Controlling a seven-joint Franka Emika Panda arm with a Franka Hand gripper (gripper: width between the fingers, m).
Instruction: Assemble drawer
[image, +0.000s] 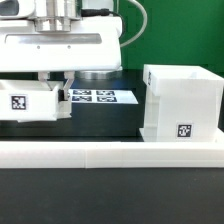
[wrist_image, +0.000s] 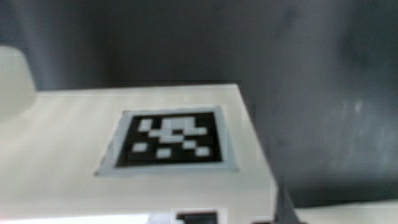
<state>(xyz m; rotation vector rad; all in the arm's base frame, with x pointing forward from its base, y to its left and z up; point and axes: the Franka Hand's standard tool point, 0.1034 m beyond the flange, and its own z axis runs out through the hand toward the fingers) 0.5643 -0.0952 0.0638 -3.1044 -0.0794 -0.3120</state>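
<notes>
Shell (image: 182, 98) appears only in exterior view; wrist shows tag (wrist_image: 173, 140) on tray (wrist_image: 68, 125).

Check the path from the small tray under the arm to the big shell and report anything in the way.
Nothing upright stands between the small tray and the shell. Only the flat marker board lies in that gap, probably low enough to pass over. The rail runs in front, off the path.

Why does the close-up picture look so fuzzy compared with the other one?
Wrist view: the small tray fills the lower left of the frame very near the lens, so the tray tag looks soft, probably out of focus. Exterior view: sharper and evenly lit, the large shell bright white, the shell tag readable.
</notes>
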